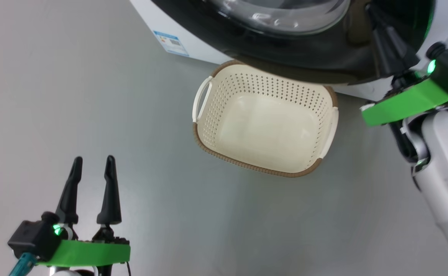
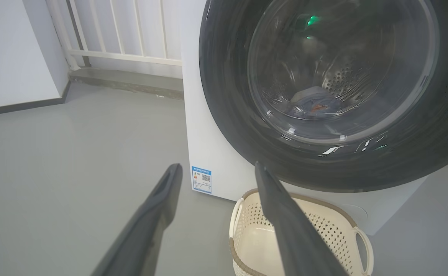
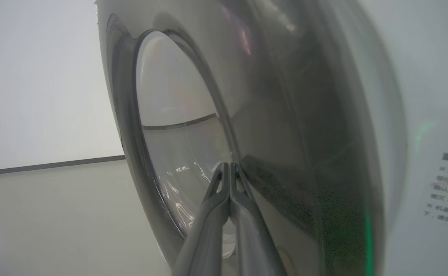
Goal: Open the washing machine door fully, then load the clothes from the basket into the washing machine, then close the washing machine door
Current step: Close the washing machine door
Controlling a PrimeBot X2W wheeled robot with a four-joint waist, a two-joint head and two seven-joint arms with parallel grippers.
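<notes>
1 step left: seating the door (image 1: 285, 50)

Head view: the empty basket (image 1: 218, 115) sits on the grey floor (image 1: 93, 96) before the washing machine (image 1: 193, 48); the left gripper (image 1: 94, 159) hangs spread, near left; the right gripper (image 1: 375, 19), fingers pressed together, is at the door's right side. Left wrist view: the clothes (image 2: 314, 103) lie in the drum (image 2: 342, 76) behind the glass (image 2: 281, 57); a white railing (image 2: 124, 56) stands far left. Right wrist view: its fingertips (image 3: 219, 191) touch the door. Whether it latched I cannot tell; next, probably a firm push.

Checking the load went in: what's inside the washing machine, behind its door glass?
A bluish garment with an orange print lies low in the steel drum. Reflections hide whether more pieces lie there.
</notes>
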